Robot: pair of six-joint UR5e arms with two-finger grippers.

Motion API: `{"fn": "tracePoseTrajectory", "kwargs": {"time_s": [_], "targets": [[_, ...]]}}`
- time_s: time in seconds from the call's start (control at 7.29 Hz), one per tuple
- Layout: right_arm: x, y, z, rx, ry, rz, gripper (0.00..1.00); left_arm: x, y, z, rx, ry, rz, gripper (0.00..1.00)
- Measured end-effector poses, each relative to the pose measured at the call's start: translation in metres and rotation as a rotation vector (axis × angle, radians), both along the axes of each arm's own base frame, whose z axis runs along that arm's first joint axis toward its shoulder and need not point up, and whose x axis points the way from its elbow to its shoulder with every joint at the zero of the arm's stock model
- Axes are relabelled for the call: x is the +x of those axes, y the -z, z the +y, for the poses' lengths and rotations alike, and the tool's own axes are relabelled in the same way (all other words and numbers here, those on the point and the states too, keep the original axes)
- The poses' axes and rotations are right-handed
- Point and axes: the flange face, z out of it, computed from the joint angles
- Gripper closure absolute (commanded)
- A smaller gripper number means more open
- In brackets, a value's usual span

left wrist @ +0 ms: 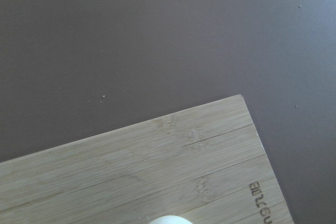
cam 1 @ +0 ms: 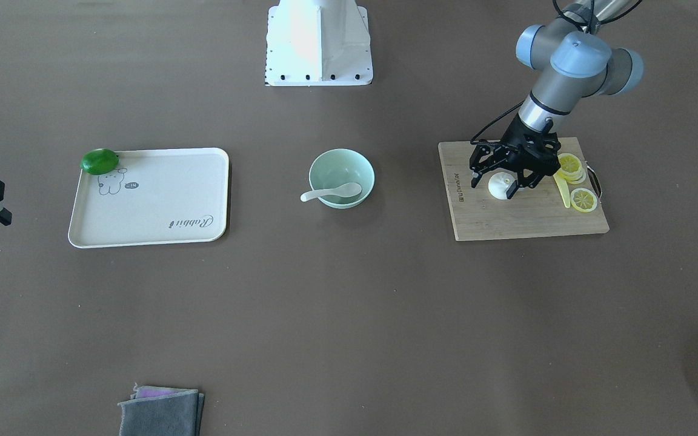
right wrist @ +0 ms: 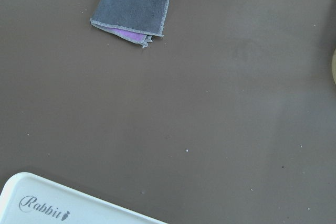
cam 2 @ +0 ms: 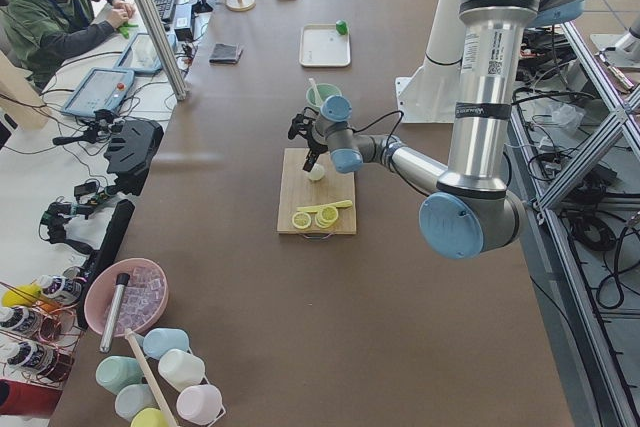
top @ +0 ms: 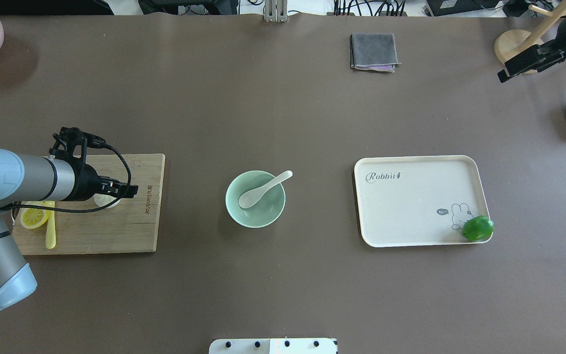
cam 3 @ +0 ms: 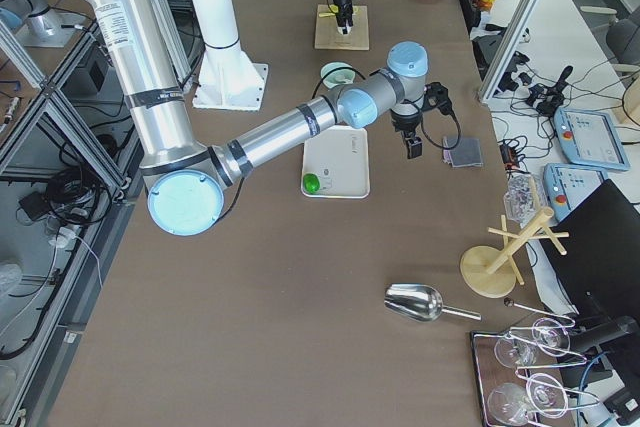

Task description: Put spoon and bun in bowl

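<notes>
Cloth (cam 1: 160,412) nearest | spoon (cam 1: 332,193) in bowl (cam 1: 340,163) | bun (cam 1: 497,185) on board (cam 1: 525,218), straddled by left gripper (cam 1: 493,188), jaws apart | right gripper (top: 505,73) aside, opening impossible to tell | step: grasping bun | next: close gently, lift, carry to bowl

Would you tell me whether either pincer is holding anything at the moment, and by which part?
Nothing seems held. The left pincer straddles the bun on the cutting board, jaws open; the right pincer hangs empty at the table's side.
</notes>
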Motion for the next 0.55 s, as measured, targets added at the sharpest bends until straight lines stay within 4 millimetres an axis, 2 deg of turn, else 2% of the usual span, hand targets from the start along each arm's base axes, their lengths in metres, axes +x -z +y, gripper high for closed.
{"fn": "tracePoseTrajectory", "kwargs": {"time_s": [0.27,0.55], "targets": [[0.003,-0.003,-0.001,-0.008,-0.007,0.000,0.00,-0.005,-0.002,-0.003,0.036,-0.021,-0.019,0.31],[0.004,-0.005,0.000,-0.013,-0.010,0.002,0.00,-0.024,0.004,-0.018,0.041,-0.036,-0.028,0.26]]}}
